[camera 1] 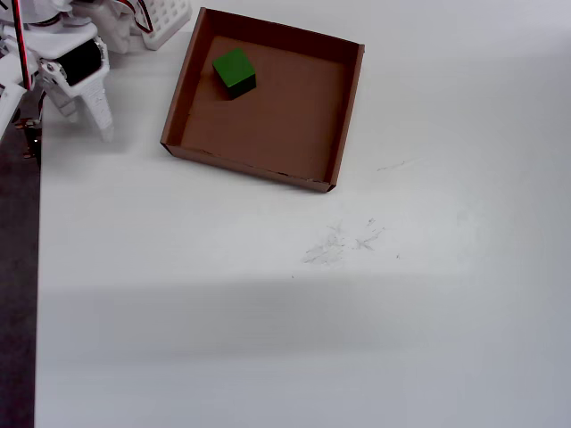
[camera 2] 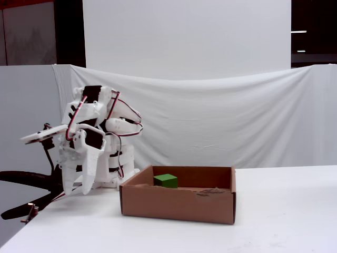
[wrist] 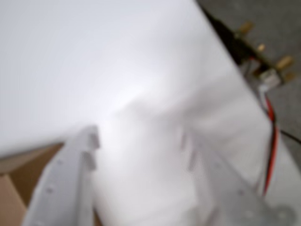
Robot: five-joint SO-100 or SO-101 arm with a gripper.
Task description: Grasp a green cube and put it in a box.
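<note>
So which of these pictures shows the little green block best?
The overhead view: the green cube sits fully visible in the box, near its upper-left corner. The fixed view shows only its top above the wall. The blurry wrist view misses it.

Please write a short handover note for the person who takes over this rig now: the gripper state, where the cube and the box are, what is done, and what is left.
Gripper: empty, hanging above the table beside the box, on its left in the overhead view; the arm is folded back near its base. The blurred wrist view shows a gap between the fingers, so it looks open.
Green cube: lying on the floor of the box, near the far-left corner in the overhead view, not touched by the gripper.
Box: brown cardboard tray on the white table, upright.
Done: cube is in the box and released.
Left: nothing visible for the task; only parking the arm, if wanted.
</note>
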